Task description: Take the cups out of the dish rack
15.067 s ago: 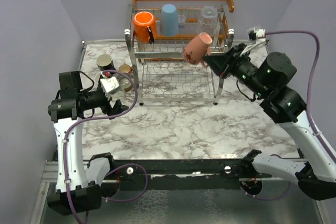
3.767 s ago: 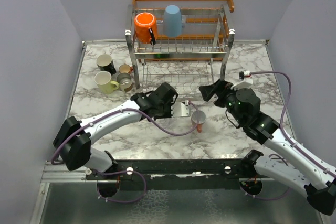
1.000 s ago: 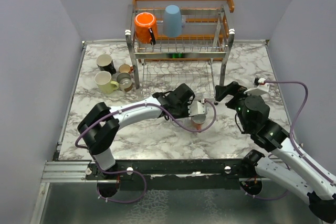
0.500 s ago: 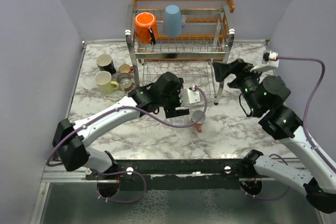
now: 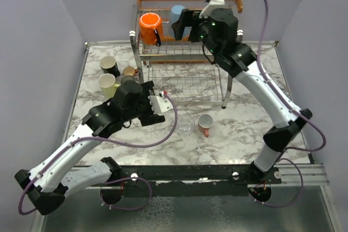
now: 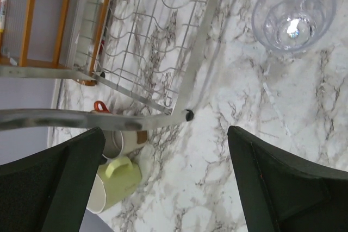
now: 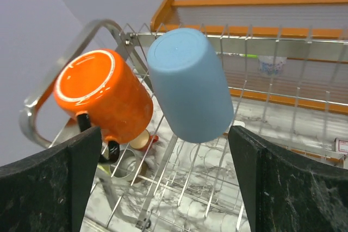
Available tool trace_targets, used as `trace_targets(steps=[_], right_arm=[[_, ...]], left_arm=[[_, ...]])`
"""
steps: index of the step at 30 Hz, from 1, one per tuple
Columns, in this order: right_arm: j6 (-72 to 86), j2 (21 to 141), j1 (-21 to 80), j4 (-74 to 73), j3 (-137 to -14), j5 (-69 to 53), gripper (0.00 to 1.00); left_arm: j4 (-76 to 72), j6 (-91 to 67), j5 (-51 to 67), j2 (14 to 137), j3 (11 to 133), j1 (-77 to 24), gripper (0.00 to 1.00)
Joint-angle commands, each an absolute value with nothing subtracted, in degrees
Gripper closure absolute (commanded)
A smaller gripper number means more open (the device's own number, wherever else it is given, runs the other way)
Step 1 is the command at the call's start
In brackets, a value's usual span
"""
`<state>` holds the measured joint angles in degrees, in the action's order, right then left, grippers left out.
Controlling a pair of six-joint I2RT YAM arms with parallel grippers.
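The dish rack (image 5: 228,42) stands at the back of the table. On its upper tier a bright orange mug (image 5: 148,27) (image 7: 106,99) and a light blue cup (image 5: 175,12) (image 7: 190,85) rest upside down. My right gripper (image 5: 179,25) (image 7: 166,183) is open just in front of the blue cup, not touching it. My left gripper (image 5: 152,105) (image 6: 166,188) is open and empty over the table, left of a clear glass (image 5: 186,124) (image 6: 293,12) that stands upright. A pink cup (image 5: 205,125) stands next to the glass.
Left of the rack stand a black cup (image 5: 109,64), a pale yellow mug (image 5: 107,83) (image 6: 117,180), a tan cup (image 5: 129,71) and a grey metal cup (image 5: 128,81). The rack's lower tier (image 6: 157,36) holds nothing. Lilac walls close in on both sides.
My left gripper opened, let go of the clear glass and drew back left. My right arm swung up from the table to the rack's upper tier, facing the blue cup.
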<state>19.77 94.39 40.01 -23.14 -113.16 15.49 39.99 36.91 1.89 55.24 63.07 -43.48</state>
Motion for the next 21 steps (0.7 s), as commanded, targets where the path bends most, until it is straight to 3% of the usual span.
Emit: trace_targets(steps=[1,13,17,21], right_arm=[[14.13,102.57,39.9,-30.77,-124.07,12.42,0.0],[5.45,113.51,39.9,-30.12,-133.69,22.04,0.01],[2.7,114.96,39.86,-28.56,-133.92,25.01,0.09],[2.13,114.6,39.9,-26.81,-133.14,25.0,0.24]], left_arm=[[44.72,38.66,1.49,50.7,59.81,-43.08,0.01],[47.2,37.25,1.85,45.87,56.7,-43.08,0.01],[47.42,36.56,2.34,45.68,56.87,-43.07,0.01],[47.11,36.41,2.38,45.35,56.59,-43.07,0.01]])
